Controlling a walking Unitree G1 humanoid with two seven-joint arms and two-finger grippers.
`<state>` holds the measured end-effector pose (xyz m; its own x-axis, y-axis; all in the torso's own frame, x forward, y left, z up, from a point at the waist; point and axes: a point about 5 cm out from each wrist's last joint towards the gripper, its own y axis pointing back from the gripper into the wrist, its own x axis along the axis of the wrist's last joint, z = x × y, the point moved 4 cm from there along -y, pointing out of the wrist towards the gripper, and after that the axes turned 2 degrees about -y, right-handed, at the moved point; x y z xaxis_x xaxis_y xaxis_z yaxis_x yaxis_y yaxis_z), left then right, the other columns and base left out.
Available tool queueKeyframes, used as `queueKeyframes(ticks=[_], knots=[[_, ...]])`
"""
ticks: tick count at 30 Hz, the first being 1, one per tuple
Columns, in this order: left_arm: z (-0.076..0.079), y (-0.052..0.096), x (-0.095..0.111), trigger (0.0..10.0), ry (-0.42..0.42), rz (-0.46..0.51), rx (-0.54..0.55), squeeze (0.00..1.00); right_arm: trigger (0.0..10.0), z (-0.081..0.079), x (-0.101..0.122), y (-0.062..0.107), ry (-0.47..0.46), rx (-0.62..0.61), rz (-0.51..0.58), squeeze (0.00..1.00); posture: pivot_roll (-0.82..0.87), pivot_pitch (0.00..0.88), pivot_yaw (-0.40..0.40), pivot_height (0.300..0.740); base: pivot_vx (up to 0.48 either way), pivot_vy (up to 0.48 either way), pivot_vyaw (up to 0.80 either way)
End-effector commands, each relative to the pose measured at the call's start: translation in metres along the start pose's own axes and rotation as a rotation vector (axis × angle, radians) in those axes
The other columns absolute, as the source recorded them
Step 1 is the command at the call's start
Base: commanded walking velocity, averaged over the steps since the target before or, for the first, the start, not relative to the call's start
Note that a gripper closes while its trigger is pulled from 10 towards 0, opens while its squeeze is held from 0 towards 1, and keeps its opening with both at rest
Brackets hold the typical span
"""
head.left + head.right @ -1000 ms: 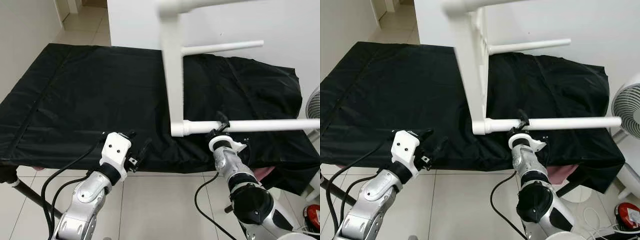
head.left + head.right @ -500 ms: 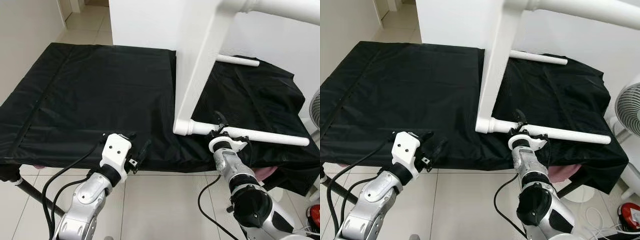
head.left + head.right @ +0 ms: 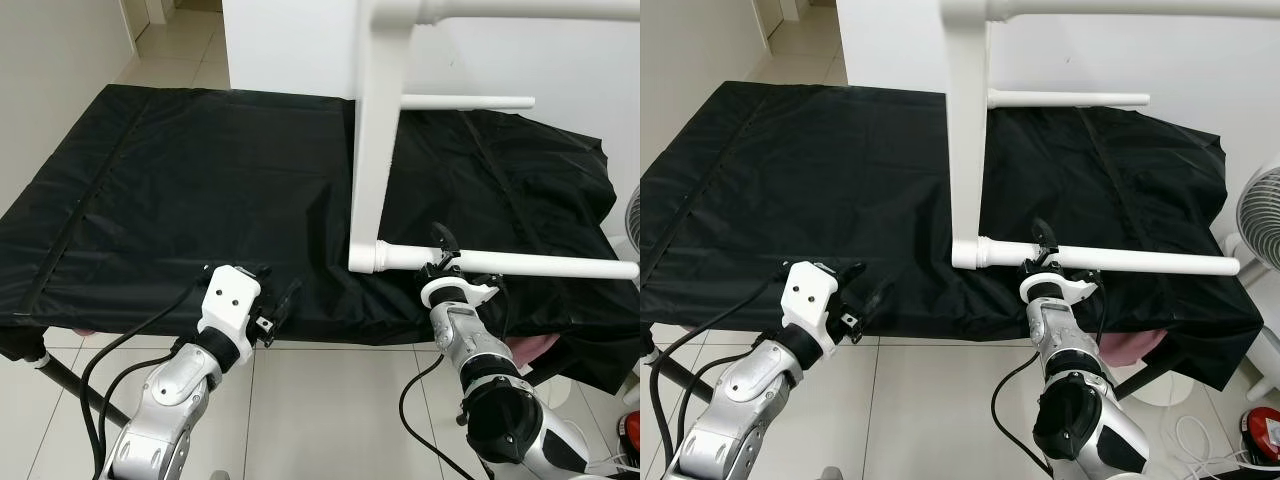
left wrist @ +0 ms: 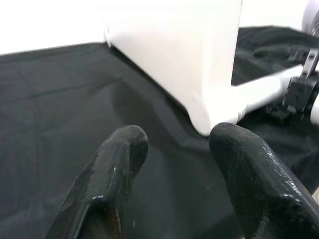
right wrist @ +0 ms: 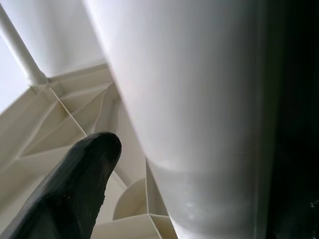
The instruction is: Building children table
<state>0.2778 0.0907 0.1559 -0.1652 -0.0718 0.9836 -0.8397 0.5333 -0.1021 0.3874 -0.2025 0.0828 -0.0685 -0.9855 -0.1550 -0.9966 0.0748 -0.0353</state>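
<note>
A white plastic children's table (image 3: pixel 385 130), tipped on edge at frame centre, is clamped by its leg (image 3: pixel 520 263) in the right gripper (image 3: pixel 443 255). Rigid, light, slippery; legs suit grasping. The left gripper (image 3: pixel 280 300) is held open, empty.

I see a plain white table (image 3: pixel 378 150) on a black cloth (image 3: pixel 190 200) (pale tiled floor (image 3: pixel 300 400) beneath).
</note>
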Motion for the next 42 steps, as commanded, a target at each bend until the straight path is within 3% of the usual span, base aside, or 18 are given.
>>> queueKeyframes(ticks=[1,8,10,12,15,18,24,29,34,35,42], knots=[[0.011,-0.004,0.0,10.0,0.014,-0.005,-0.109,0.0,10.0,0.022,0.008,0.012,-0.002,-0.082,0.035,0.0,0.05,0.059,-0.032,0.74,0.0,0.0,0.0],[0.014,-0.02,0.015,10.0,0.068,0.038,-0.177,0.0,10.0,0.022,0.007,0.012,-0.004,-0.078,0.035,0.0,0.05,0.062,-0.028,0.74,0.0,0.0,0.0],[0.021,-0.026,0.019,10.0,0.084,0.046,-0.234,0.0,10.0,0.022,0.007,0.013,0.0,-0.079,0.033,0.0,0.06,0.062,-0.029,0.74,0.0,0.0,0.0],[0.041,-0.039,0.026,10.0,0.076,0.063,-0.366,0.0,10.0,0.023,0.005,0.013,0.004,-0.082,0.031,0.0,0.05,0.062,-0.024,0.74,0.0,0.0,0.0],[0.048,-0.043,0.028,10.0,0.064,0.07,-0.405,0.0,10.0,0.023,0.005,0.012,0.005,-0.082,0.03,0.0,0.05,0.063,-0.022,0.74,0.0,0.0,0.0],[0.064,-0.05,0.028,10.0,0.045,0.069,-0.513,0.0,10.0,0.022,0.006,0.013,0.011,-0.077,0.031,0.0,0.04,0.067,-0.015,0.74,0.0,0.0,0.0],[0.074,-0.052,0.027,10.0,0.047,0.055,-0.594,0.0,10.0,0.023,0.007,0.014,0.016,-0.077,0.035,0.0,0.03,0.068,-0.011,0.74,0.0,0.0,0.0],[0.094,-0.047,0.014,10.0,0.012,-0.011,-0.801,0.0,10.0,0.024,0.009,0.016,0.019,-0.076,0.042,0.0,0.02,0.072,-0.003,0.74,0.0,0.0,0.0],[0.1,-0.05,0.008,10.0,-0.015,-0.036,-0.862,0.0,10.0,0.025,0.009,0.018,0.019,-0.076,0.045,0.0,0.01,0.074,0.01,0.74,0.0,0.0,0.0],[0.105,-0.052,0.006,10.0,-0.037,-0.042,-0.925,0.0,10.0,0.026,0.008,0.019,0.017,-0.076,0.047,0.0,0.0,0.075,0.013,0.74,0.0,0.0,0.0],[0.109,-0.061,0.007,10.0,-0.063,-0.038,-0.973,0.0,10.0,0.027,0.006,0.02,0.015,-0.075,0.05,0.0,-0.01,0.075,0.028,0.74,0.0,0.0,0.0]])
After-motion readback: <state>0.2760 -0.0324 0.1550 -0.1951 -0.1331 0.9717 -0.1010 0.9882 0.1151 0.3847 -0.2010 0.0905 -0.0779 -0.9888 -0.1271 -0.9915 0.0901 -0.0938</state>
